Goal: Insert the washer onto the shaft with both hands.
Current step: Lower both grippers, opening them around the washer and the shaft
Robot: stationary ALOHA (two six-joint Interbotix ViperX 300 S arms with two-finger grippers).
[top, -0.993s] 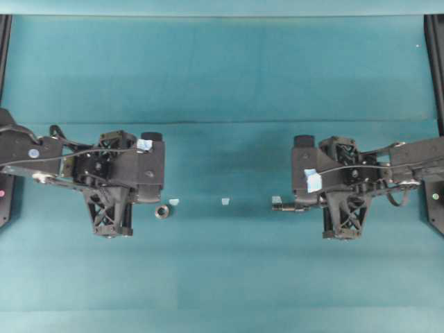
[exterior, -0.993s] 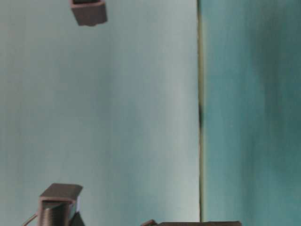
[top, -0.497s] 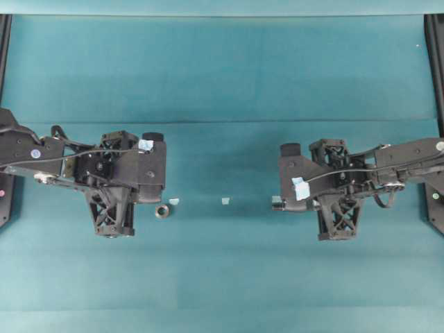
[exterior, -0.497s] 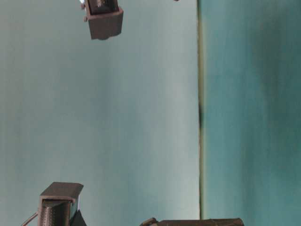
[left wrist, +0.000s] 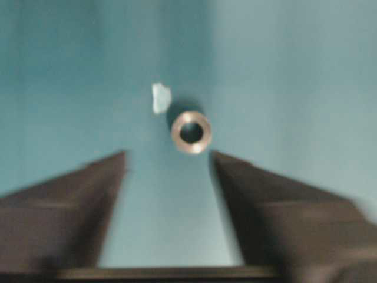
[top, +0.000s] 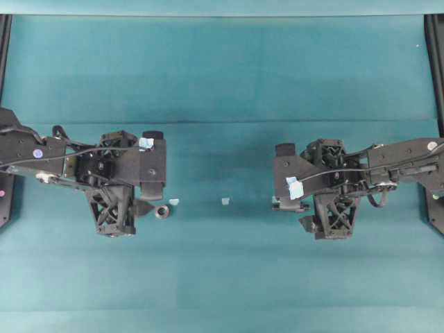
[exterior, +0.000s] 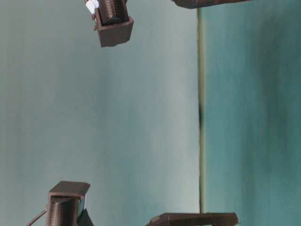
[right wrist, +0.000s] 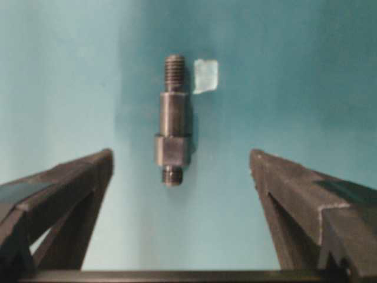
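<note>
Both tools have spread apart since a second ago, the right one sliding inward; overhead, the left tool (top: pixel 142 198) is hovering beside the washer (top: pixel 162 211), the right tool (top: pixel 295 208) partly hiding the shaft (top: pixel 277 204). Wrist views are showing more: washer (left wrist: pixel 191 132) lying on the surface (left wrist: pixel 294 88) ahead of open fingers (left wrist: pixel 88 188), shaft (right wrist: pixel 172 121) lying between spread fingers (right wrist: pixel 70 183) beside tape (right wrist: pixel 205 76).

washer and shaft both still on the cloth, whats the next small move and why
Probably lower both open grippers onto their parts. The washer lies flat just beyond the left gripper, and the shaft lies loose between the right gripper's spread fingers. Neither is held yet.
</note>
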